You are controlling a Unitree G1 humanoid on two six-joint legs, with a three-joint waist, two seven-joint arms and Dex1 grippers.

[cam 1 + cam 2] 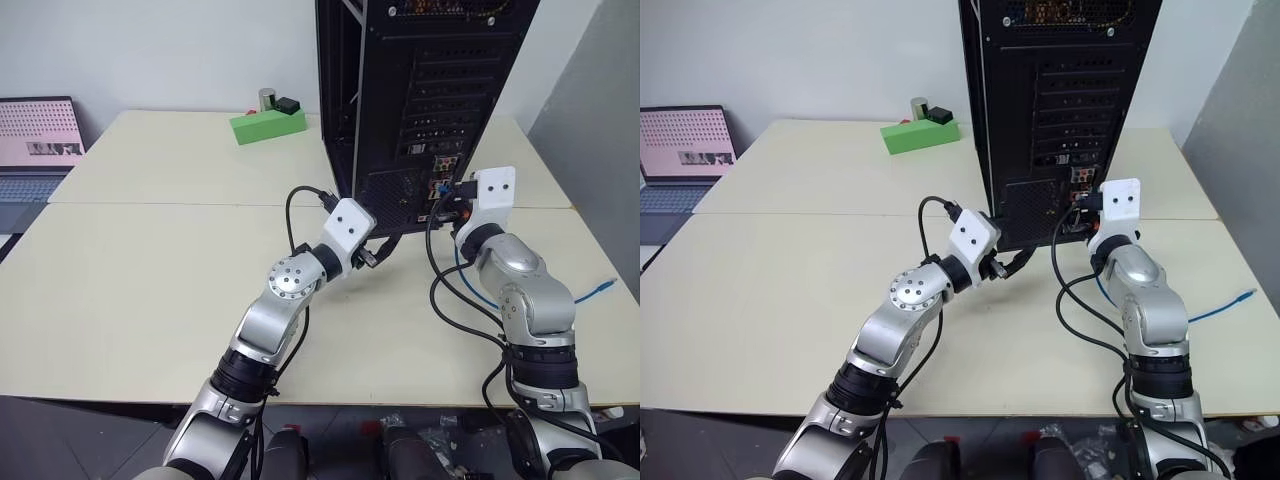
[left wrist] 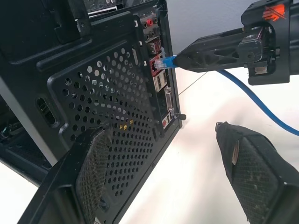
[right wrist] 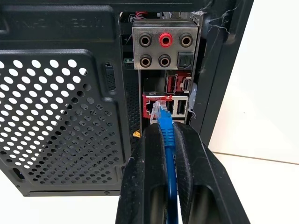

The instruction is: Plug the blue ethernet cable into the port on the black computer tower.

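Note:
The black computer tower (image 1: 420, 90) stands upright at the back of the table, rear panel facing me. My right gripper (image 3: 167, 128) is shut on the blue ethernet cable (image 3: 167, 140) just behind its clear plug (image 3: 160, 111). The plug tip sits at the mouth of the red-framed port (image 3: 150, 108); whether it is seated I cannot tell. The cable trails back over the table to its loose end (image 1: 600, 288). My left gripper (image 2: 161, 129) is open and holds nothing, at the lower corner of the tower's perforated mesh panel (image 2: 107, 102), left of the right gripper (image 2: 180, 60).
A green box (image 1: 267, 124) with small items on it lies at the back of the cream table (image 1: 150, 280). An open laptop (image 1: 38, 150) is at the far left. Black robot wires (image 1: 450, 290) loop beside the right arm. Audio jacks (image 3: 164, 46) sit above the port.

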